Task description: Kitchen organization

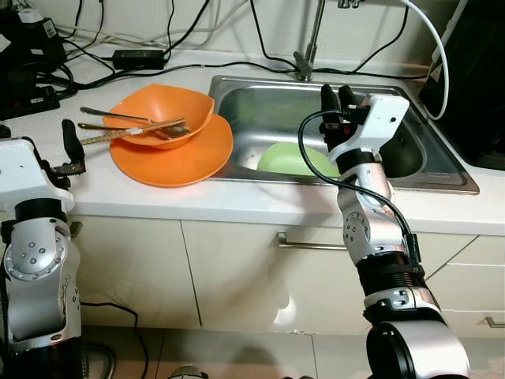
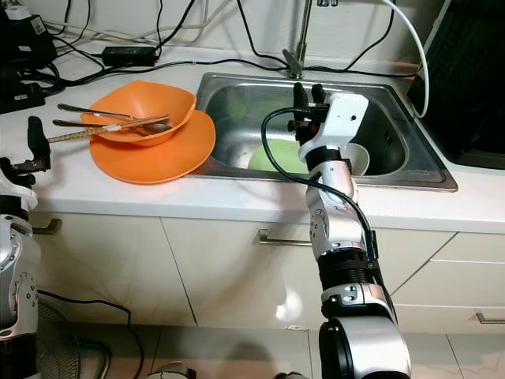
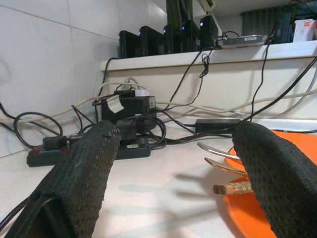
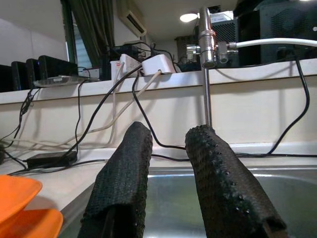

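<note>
An orange bowl (image 1: 162, 114) sits on an orange plate (image 1: 173, 154) on the white counter left of the steel sink (image 1: 260, 103). A fork, a spoon (image 1: 118, 116) and wooden chopsticks (image 1: 118, 134) lie across the bowl. In the sink lie a pale green plate (image 1: 292, 160) and a white cup (image 2: 357, 158). My right gripper (image 1: 337, 96) hovers over the sink above the green plate, open by a narrow gap and holding nothing. My left gripper (image 3: 173, 134) is wide open at the counter's left edge, pointing toward the power strip and cables, with the fork (image 3: 213, 148) and the chopstick ends (image 3: 233, 188) off to its right.
A black power strip with tangled cables (image 1: 31, 71) and a power adapter (image 1: 138, 58) crowd the back left of the counter. The faucet (image 1: 312, 39) and a white hose (image 1: 438, 47) rise behind the sink. A black appliance (image 1: 473, 79) stands at the right.
</note>
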Controlling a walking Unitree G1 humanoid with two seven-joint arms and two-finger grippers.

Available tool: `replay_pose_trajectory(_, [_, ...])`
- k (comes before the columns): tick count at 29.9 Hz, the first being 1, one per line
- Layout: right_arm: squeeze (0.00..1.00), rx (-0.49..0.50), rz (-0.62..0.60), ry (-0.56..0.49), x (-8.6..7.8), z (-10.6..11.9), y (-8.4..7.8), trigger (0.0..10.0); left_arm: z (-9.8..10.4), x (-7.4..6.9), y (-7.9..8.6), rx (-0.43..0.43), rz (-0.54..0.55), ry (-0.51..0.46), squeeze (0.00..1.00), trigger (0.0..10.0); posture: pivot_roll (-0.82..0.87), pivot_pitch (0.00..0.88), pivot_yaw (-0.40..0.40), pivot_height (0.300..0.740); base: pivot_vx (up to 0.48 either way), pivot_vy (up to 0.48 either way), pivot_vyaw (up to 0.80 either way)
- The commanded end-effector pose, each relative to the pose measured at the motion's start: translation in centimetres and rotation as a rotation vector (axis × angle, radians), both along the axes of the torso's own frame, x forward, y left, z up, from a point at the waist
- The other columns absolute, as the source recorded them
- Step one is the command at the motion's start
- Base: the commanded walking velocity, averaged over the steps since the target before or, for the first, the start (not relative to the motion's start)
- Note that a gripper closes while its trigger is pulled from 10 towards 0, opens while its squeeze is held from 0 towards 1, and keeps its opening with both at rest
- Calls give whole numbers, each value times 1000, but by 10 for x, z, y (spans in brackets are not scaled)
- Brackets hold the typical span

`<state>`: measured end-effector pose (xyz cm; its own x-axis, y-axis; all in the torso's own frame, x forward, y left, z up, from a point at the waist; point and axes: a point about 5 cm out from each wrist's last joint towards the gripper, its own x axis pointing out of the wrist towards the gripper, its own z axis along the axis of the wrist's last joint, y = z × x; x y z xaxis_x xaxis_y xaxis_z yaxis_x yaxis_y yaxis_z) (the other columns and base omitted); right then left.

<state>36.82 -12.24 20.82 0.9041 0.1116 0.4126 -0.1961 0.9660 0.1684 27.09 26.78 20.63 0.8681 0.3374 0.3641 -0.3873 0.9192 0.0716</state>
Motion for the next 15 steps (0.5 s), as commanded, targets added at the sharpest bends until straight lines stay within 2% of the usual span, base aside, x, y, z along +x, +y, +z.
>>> replay_pose_trajectory(1, [0, 11, -7, -17, 3, 5, 0, 10000, 0, 1, -2, -5, -17, -5, 0, 10000, 246, 11, 0, 740, 0, 0, 0])
replay_pose_trajectory(9, [0, 11, 10, -21, 3, 5, 4, 10000, -3, -1, 2, -12, -10, -1, 0, 10000, 238, 15, -3, 740, 0, 0, 0])
replay_pose_trajectory(15, [0, 6, 7, -14, 3, 2, 2, 10000, -5, 0, -7, -17, -28, 9, 0, 10000, 235, 23, -6, 740, 0, 0, 0])
